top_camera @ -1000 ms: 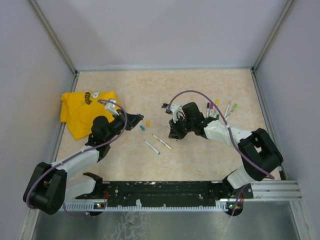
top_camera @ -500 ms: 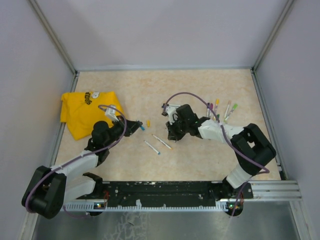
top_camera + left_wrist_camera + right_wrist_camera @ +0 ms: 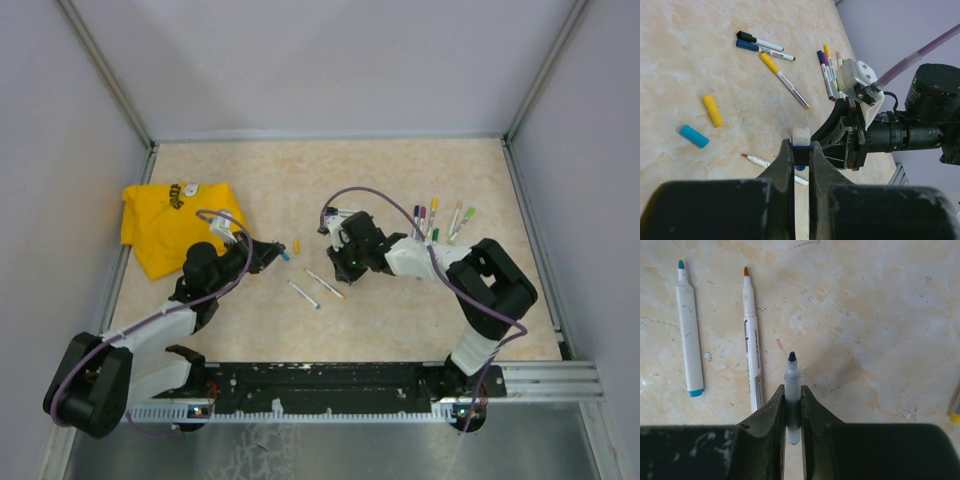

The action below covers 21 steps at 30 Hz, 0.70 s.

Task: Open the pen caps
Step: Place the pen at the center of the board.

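Holding a blue cap (image 3: 801,148) pinched in my left gripper (image 3: 800,155), bare pen barrel (image 3: 791,372) clamped in my right gripper (image 3: 792,394); sloppy release could roll it against the orange-tipped pen (image 3: 751,355)

From above and behind the arms (image 3: 170,315) we look down on the whole table (image 3: 400,180), while our left wrist camera looks low along its fingers (image 3: 784,167) toward the right arm (image 3: 930,132), and our right wrist camera sits close over the two uncapped pens (image 3: 751,340) also seen from overhead.
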Available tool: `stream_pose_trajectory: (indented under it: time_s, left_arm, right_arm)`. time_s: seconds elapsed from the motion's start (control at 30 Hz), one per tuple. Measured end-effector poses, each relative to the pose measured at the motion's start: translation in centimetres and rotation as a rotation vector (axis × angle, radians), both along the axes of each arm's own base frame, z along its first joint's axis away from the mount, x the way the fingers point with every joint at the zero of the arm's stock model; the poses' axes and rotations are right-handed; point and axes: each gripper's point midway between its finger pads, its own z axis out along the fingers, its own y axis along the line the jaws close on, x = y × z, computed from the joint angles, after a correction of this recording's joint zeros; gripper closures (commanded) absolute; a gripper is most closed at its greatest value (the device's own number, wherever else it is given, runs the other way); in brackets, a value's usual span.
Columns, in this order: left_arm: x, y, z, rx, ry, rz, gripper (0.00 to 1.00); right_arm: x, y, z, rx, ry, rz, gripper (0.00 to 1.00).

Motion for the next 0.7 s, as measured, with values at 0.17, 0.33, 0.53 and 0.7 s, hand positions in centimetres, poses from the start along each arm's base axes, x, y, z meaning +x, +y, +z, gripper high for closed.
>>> stream_pose_trajectory:
  time_s: [0.17, 0.33, 0.53, 0.7]
  left_arm:
    - [-0.12, -0.05, -0.09, -0.002, 0.004, -0.005, 1.00]
    - [-0.18, -0.10, -0.09, -0.003, 0.005, -0.009, 1.00]
    - [-0.29, -0.20, -0.07, -0.005, 0.007, -0.017, 1.00]
    - [-0.56, -0.45, -0.13, -0.014, 0.019, -0.035, 1.00]
  right_arm:
    - [-0.15, -0.12, -1.04, -0.034, 0.017, -0.005, 0.82]
    - [0.04, -0.21, -1.09, -0.046, 0.013, -0.012, 0.82]
    - [0.13, -0.26, -1.02, -0.052, 0.013, -0.015, 0.80]
    - [-0.05, -0.18, -0.81, -0.053, 0.025, -0.007, 0.74]
